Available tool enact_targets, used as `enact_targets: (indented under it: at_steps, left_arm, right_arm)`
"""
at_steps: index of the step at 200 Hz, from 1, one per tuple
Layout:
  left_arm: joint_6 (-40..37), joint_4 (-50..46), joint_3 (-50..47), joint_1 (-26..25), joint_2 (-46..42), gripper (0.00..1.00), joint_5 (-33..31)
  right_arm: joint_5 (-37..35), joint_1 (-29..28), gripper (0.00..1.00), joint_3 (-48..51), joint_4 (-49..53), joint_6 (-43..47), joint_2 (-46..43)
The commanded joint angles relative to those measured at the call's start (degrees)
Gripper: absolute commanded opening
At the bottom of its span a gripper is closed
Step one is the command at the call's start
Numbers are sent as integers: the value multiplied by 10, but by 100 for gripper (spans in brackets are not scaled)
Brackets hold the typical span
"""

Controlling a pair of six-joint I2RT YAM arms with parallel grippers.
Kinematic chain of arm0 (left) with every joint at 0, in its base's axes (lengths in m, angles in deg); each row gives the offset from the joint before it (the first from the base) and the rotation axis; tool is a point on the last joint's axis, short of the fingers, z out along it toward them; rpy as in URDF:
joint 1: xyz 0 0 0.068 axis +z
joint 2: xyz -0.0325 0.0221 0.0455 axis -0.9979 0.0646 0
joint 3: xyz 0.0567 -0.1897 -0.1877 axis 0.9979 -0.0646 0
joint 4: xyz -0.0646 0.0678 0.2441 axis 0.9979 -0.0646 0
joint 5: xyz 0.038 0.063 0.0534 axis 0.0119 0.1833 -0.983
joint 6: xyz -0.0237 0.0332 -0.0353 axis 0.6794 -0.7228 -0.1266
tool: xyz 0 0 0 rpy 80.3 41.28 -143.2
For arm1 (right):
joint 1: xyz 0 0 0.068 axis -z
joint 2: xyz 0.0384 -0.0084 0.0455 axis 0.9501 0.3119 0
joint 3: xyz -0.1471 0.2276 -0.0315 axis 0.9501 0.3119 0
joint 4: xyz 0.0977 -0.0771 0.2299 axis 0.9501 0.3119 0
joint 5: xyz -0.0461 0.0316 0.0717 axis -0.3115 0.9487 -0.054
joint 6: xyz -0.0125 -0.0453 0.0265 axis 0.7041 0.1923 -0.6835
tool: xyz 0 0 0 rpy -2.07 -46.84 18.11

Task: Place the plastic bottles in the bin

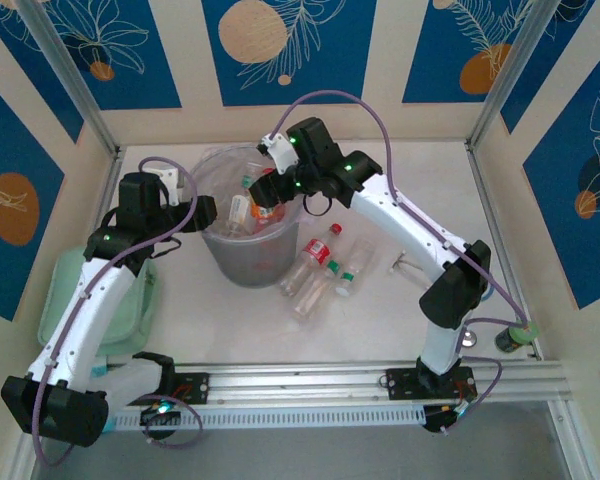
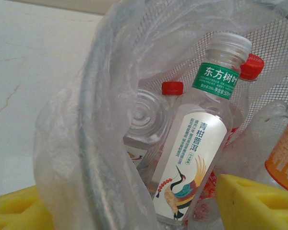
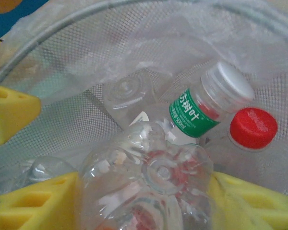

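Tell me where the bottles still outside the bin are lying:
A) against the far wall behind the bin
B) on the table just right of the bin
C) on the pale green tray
B: the top view shows the loose bottles lying together on the white table, close beside the right side of the bin.

1. Walls [image 1: 280,50]: cream, with tall blue panels carrying pale leaf drawings and orange discs.
2. Grey metal posts [image 1: 68,75] stand in the far corners.
3. Desk [image 1: 445,170]: white, faintly veined, evenly lit.
4. A metal rail [image 1: 310,380] runs along its near edge.
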Motion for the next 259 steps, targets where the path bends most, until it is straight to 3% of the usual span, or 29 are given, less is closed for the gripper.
enact_targets:
  at_steps: [1,33,86,105,155,166,200,220,244,259]
  left_arm:
    - [10,13,-5,1,-16,74,12]
    - [7,8,-3,0,-22,75,10]
    - [7,10,-4,0,-22,75,12]
    - [8,15,-5,0,-21,75,14]
    - [14,30,-11,1,-13,75,38]
    - [16,34,-13,0,-8,75,44]
    - [30,58,-23,0,1,75,62]
    - [49,85,-40,-2,3,75,84]
    - [43,75,-40,-17,13,74,49]
    - [45,82,-42,-20,15,75,62]
  right_arm:
    - [-5,-6,78,-7,20,1,5]
    - [-26,-8,92,-39,37,9,-18]
    - [-77,25,92,-30,29,-27,-113]
    - [-84,65,92,7,30,-64,-150]
    - [-42,246,90,183,57,-210,-216]
    - [-28,273,97,242,46,-228,-221]
    - [26,306,99,364,9,-243,-181]
    - [22,309,99,390,-3,-258,-145]
    - [31,307,100,406,-17,-267,-97]
    - [38,303,99,410,-22,-268,-73]
